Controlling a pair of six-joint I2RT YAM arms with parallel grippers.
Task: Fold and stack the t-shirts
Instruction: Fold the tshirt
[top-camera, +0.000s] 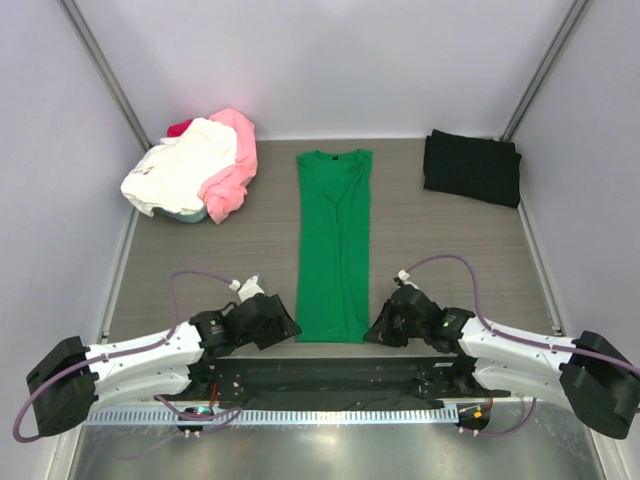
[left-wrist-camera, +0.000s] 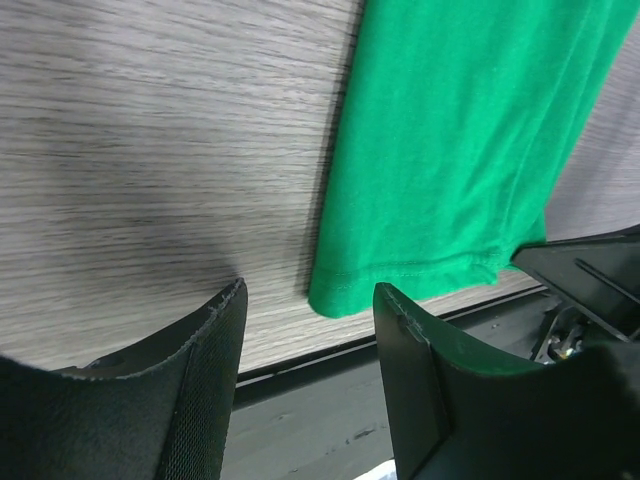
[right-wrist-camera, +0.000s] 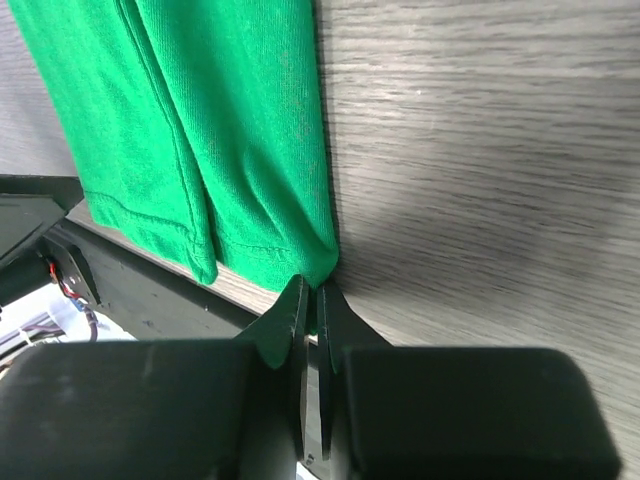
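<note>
Between the two grippers, flanking the near hem of the green t-shirt (top-camera: 333, 250), folded into a long narrow strip and lying flat on the table (top-camera: 440, 250), collar at the far end. Holding the left gripper (top-camera: 288, 327) half open just left of that hem. Framing, in the left wrist view, the shirt's near left corner just beyond the spread fingertips (left-wrist-camera: 232, 300), apart from both. Pressing the right gripper (top-camera: 377, 330) closed at the hem's right corner. Meeting that corner, in the right wrist view, right at the tips of the right gripper (right-wrist-camera: 311, 290); unable to tell whether any cloth is being pinched. Crouching low with both wrists just beyond the black base rail (top-camera: 330, 378), purple cables (top-camera: 200, 275) looping up behind each gripper. Lying well beyond the right gripper and off to its right, folded: the black t-shirt (top-camera: 471, 167). Lying well beyond the left gripper and off to its left, in a loose heap: the cream-white t-shirt (top-camera: 180, 170), the pink t-shirt (top-camera: 232, 165) draping against it, the red t-shirt (top-camera: 180, 128) peeking out at the far side.
</note>
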